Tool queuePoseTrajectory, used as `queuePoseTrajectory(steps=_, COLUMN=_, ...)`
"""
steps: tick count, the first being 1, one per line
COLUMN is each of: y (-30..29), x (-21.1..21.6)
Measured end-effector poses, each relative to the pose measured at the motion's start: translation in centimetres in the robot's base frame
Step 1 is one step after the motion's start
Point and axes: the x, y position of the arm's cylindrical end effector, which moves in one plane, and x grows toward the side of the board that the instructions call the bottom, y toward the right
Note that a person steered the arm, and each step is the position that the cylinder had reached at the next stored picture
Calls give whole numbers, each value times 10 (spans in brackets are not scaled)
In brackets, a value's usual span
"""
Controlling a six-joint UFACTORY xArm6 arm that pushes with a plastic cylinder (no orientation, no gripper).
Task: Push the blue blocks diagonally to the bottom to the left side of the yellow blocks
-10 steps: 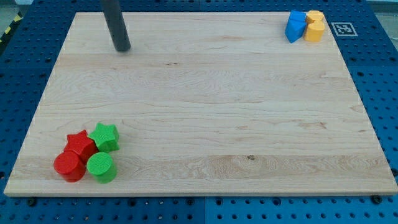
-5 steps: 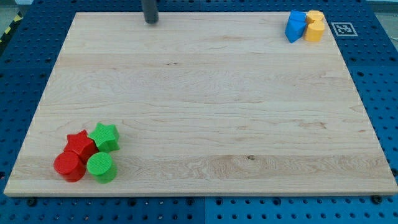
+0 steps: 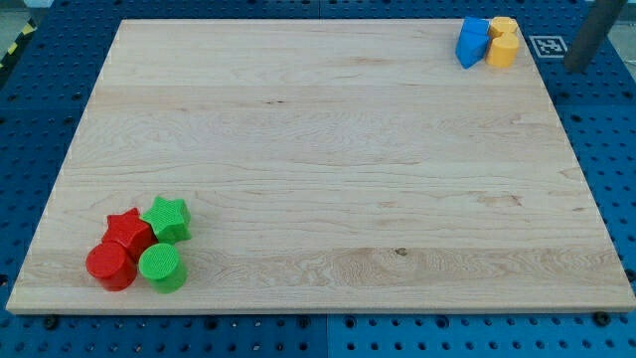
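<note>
At the view's top right corner: blue blocks [image 3: 472,42] touch the left side of the yellow blocks [image 3: 504,43] | my tip [image 3: 576,67], a bare rod grasping nothing, sits off the board [image 3: 328,169], right of them | risk: pushing from this side shoves the yellow blocks too.

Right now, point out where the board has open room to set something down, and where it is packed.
The wide middle of the wooden board is bare, from the blue blocks and yellow blocks at the view's top right to the red blocks and green blocks at the bottom left. Those two corners are crowded. My tip sits off the board, right of the yellow blocks.
</note>
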Motion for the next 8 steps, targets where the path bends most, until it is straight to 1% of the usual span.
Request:
queuePoseTrajectory(steps=1, y=-15, x=-70)
queuePoseTrajectory(steps=2, y=-29, x=-105)
queuePoseTrajectory(steps=3, y=-58, x=-104)
queuePoseTrajectory(steps=4, y=-90, x=-92)
queuePoseTrajectory(steps=7, y=-142, x=-47)
queuePoseTrajectory(steps=8, y=-150, x=-31)
